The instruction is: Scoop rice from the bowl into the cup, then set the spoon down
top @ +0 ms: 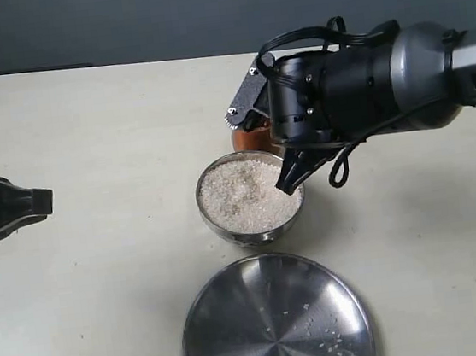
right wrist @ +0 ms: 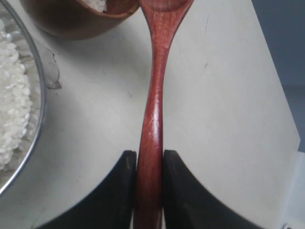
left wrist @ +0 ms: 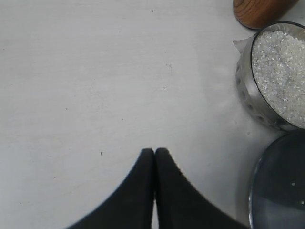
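Observation:
The steel bowl [top: 249, 195] sits mid-table, heaped with white rice [top: 244, 194]; the left wrist view shows the bowl [left wrist: 248, 95] and its rice [left wrist: 281, 71] too. Behind it stands the wooden cup [top: 248, 137], mostly hidden by my right arm. In the right wrist view my right gripper [right wrist: 149, 160] is shut on the handle of the wooden spoon [right wrist: 155, 95], whose oval end reaches the rim of the cup [right wrist: 71, 21]; a little rice [right wrist: 97, 4] shows inside. The bowl's rim [right wrist: 40, 95] lies beside it. My left gripper [left wrist: 155, 151] hangs shut and empty over bare table, left of the bowl.
A large flat steel plate [top: 276, 320] lies near the front edge, with a few stray grains on it; its edge [left wrist: 281, 186] also shows in the left wrist view. My left arm [top: 0, 205] rests at the far left.

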Controlling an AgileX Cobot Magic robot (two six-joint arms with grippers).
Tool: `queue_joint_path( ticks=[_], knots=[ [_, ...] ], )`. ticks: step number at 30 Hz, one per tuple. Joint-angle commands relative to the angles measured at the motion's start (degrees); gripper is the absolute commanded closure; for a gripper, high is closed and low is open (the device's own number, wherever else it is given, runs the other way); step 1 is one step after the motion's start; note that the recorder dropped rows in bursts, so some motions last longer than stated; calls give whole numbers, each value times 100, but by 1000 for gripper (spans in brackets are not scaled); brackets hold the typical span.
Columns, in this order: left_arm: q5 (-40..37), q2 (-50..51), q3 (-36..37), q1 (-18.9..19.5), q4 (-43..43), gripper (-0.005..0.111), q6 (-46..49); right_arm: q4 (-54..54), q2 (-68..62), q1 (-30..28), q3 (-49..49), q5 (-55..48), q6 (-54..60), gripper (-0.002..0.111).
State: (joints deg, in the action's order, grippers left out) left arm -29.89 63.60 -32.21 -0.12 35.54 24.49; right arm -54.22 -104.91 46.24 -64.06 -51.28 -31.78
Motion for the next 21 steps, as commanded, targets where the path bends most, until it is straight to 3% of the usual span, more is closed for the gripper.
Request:
queue_joint_path(
  ticks=[1,6,16,21],
  knots=[
    [35,15,18,-10,70,106,-2,-225,-5,187,-35,-23,25,109],
    [20,15,18,-10,80,106,-2,-162,-5,186,-35,-168,1,109],
    [-53,15,18,-10,26,106,8,287,624,175,-23,186,-1855,109],
    [-89,15,18,-10,-43,106,8,964,1051,-39,354,137,-1984,109]
  ],
)
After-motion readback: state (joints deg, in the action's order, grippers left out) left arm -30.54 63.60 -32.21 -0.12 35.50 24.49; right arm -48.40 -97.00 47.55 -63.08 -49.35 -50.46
